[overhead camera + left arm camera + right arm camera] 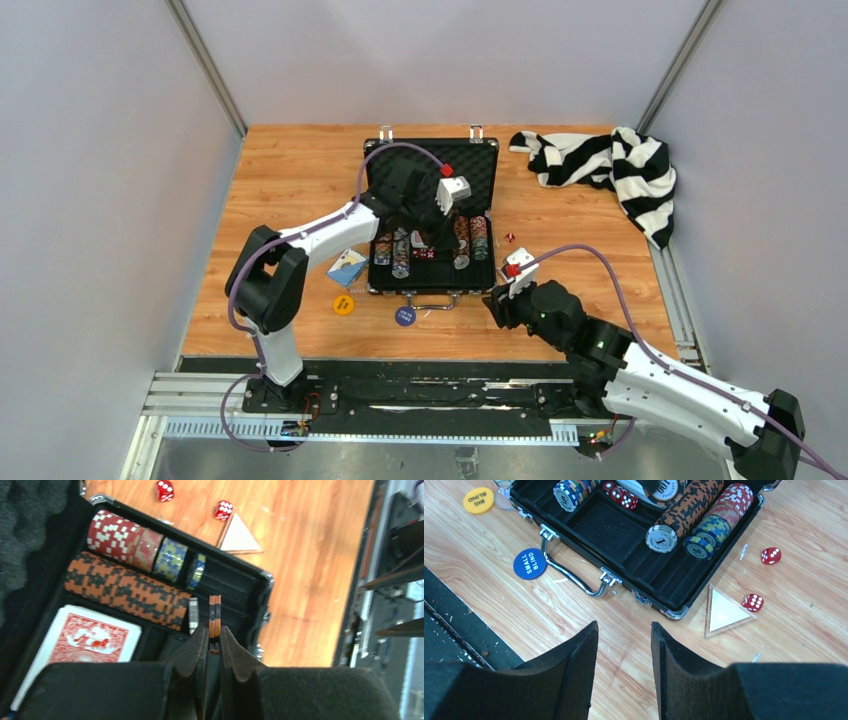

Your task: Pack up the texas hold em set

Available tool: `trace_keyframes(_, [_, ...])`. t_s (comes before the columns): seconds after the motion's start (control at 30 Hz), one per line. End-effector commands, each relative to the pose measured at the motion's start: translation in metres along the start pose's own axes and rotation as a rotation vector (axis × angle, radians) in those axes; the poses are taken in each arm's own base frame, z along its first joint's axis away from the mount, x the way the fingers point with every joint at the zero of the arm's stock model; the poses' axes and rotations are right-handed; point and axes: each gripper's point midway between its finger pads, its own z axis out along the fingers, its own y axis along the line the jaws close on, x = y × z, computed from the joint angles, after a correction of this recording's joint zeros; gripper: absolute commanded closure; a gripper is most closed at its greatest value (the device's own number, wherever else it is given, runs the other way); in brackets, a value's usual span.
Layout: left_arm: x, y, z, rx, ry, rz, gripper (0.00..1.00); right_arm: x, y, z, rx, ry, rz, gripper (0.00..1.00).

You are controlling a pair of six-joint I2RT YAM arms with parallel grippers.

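The black briefcase [478, 165] lies open mid-table, its foam lid flat at the back. Its tray holds rows of chips, an orange-and-black row [125, 590] and a red one [112, 532], a red-backed card deck [90, 637] and red dice [621, 497]. My left gripper [215, 630] hovers over the tray, shut on two orange-and-black chips [215, 611] held on edge. My right gripper [624, 627] is open and empty above the wood, near the case's front right corner [674, 612]. Two red dice [771, 555] [753, 602] lie on the table right of the case.
A clear triangular piece [724, 612] lies by the nearer die. A blue "small blind" button [530, 563] lies before the metal handle and a yellow "big blind" button [478, 500] off the case's front left corner. A blue card deck [347, 266] lies left of the case. Striped cloth [610, 165] is back right.
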Motion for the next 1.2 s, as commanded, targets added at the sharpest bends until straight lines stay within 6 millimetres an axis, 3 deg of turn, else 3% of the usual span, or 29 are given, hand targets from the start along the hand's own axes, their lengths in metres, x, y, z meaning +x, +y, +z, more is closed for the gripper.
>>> trace_keyframes(0.0, [0.014, 0.017, 0.0, -0.024, 0.124, 0.259, 0.86, 0.008, -0.004, 0.001, 0.029, 0.027, -0.008, 0.57])
trace_keyframes(0.17, [0.02, 0.009, 0.008, 0.004, 0.152, 0.427, 0.86, 0.015, -0.006, 0.006, 0.046, 0.054, -0.022, 0.57])
trace_keyframes(0.33, [0.026, 0.004, 0.024, 0.067, 0.163, 0.396, 0.89, 0.02, -0.007, 0.009, 0.055, 0.069, -0.024, 0.57])
trace_keyframes(0.6, [0.041, 0.016, 0.047, 0.07, 0.215, 0.315, 0.89, 0.025, -0.01, 0.009, 0.066, 0.074, -0.017, 0.57])
trace_keyframes(0.93, [0.057, 0.029, 0.053, 0.041, 0.286, 0.294, 0.86, 0.031, -0.015, 0.01, 0.076, 0.086, -0.014, 0.57])
trace_keyframes(1.17, [0.059, 0.029, 0.056, 0.06, 0.318, 0.268, 0.67, 0.033, -0.015, 0.012, 0.074, 0.09, -0.015, 0.56])
